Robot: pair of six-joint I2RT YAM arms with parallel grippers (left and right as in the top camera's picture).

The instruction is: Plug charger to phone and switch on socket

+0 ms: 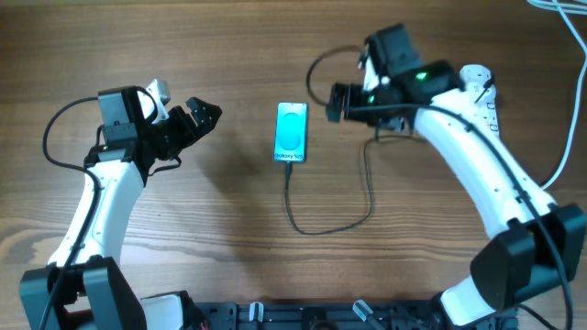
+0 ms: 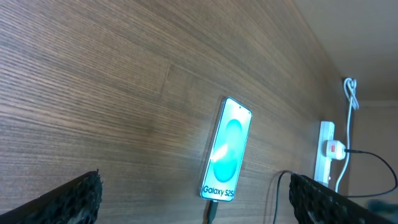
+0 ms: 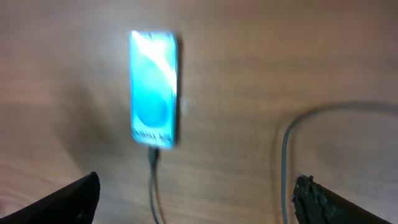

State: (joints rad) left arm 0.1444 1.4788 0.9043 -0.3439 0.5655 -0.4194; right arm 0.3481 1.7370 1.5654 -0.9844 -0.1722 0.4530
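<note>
The phone (image 1: 291,132) lies face up mid-table, its turquoise screen lit. The black charger cable (image 1: 316,229) meets the phone's near end, loops toward me and runs back up under the right arm. The white socket (image 1: 483,89) lies at the far right, partly hidden by that arm. My right gripper (image 1: 335,103) hovers open just right of the phone, holding nothing. My left gripper (image 1: 204,117) stands open to the phone's left. In the left wrist view I see the phone (image 2: 227,152), the socket (image 2: 328,148) and my gripper (image 2: 194,186). The right wrist view shows the phone (image 3: 153,90), the cable (image 3: 153,180) and my gripper (image 3: 198,186).
A thicker white cable (image 1: 573,92) runs down the table's far right edge. Bare wooden tabletop (image 1: 229,211) surrounds the phone. The arm bases stand along the near edge.
</note>
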